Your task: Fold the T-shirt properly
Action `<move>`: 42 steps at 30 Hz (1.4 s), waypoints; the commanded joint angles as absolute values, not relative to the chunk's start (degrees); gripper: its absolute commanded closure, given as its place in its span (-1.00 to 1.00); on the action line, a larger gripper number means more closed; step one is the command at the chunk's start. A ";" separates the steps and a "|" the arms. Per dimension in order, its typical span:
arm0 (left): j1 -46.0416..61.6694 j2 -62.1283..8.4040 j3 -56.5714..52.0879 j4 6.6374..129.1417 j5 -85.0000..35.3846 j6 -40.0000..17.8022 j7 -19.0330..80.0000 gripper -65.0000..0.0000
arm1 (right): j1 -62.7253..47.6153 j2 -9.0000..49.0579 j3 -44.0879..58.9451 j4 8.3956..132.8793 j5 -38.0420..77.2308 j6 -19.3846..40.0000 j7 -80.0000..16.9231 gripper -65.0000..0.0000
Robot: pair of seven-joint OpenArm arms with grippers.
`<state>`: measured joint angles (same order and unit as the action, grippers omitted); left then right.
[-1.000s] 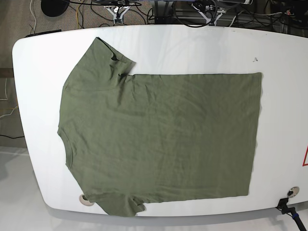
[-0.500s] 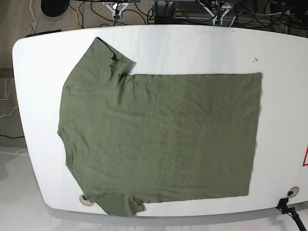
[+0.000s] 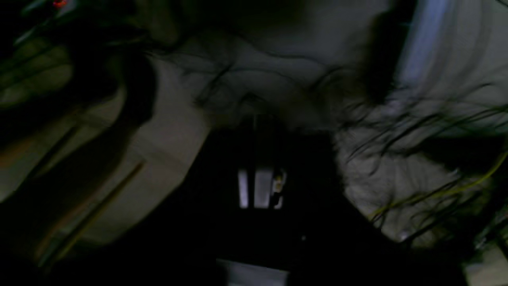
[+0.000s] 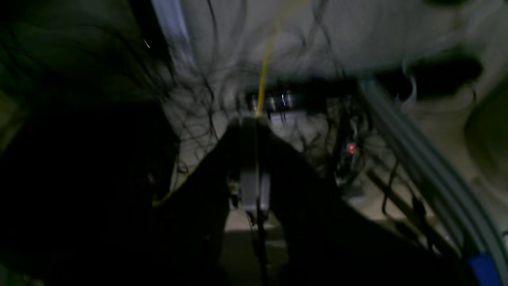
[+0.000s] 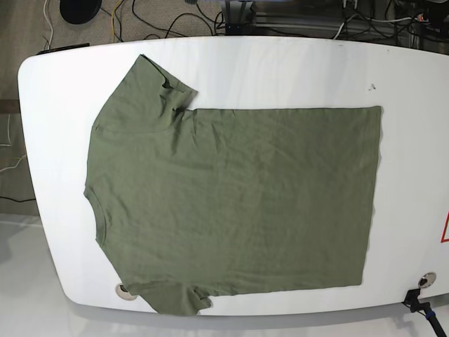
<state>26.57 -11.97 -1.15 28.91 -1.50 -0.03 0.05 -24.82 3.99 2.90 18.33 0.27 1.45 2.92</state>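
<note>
T-shirt [image 5: 231,203] lies flat, hem near table [image 5: 414,140] edge.

Plain olive-green T-shirt [image 5: 231,203], no print, spread on a glossy white table [image 5: 280,70]. Beyond the table's far edge, black cables [image 5: 168,14] and one yellow cable [image 5: 114,20] on grey-brown floor.

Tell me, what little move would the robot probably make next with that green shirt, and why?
Probably keep raising both arms, clear of the shirt. The T-shirt lies spread flat and unfolded on the white table, neckline toward the base view's left, and neither arm appears over it. Both wrist views are dark and blurred, aimed at cables rather than cloth, so moving clear likely comes before any fold.
</note>
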 commanded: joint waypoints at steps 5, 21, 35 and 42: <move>36.46 -14.00 -5.80 42.69 -2.13 -0.82 0.57 1.00 | -35.29 5.66 3.56 31.13 0.06 1.60 4.11 1.00; 65.27 -17.18 -12.72 89.83 -6.32 -1.99 0.37 1.00 | -57.22 9.78 10.25 75.92 0.38 1.32 1.45 1.00; 68.81 -18.75 -15.48 108.04 -5.97 -3.19 0.88 1.00 | -65.25 9.32 20.43 105.34 7.85 4.49 -2.63 1.00; 66.02 -20.56 -18.55 117.22 -5.91 -3.38 1.20 1.00 | -59.70 8.41 22.90 116.94 12.14 13.82 -8.88 1.00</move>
<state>65.25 -20.10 -17.87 114.96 -6.02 -3.27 1.98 -59.83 8.51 21.78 114.39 12.05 12.03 -7.66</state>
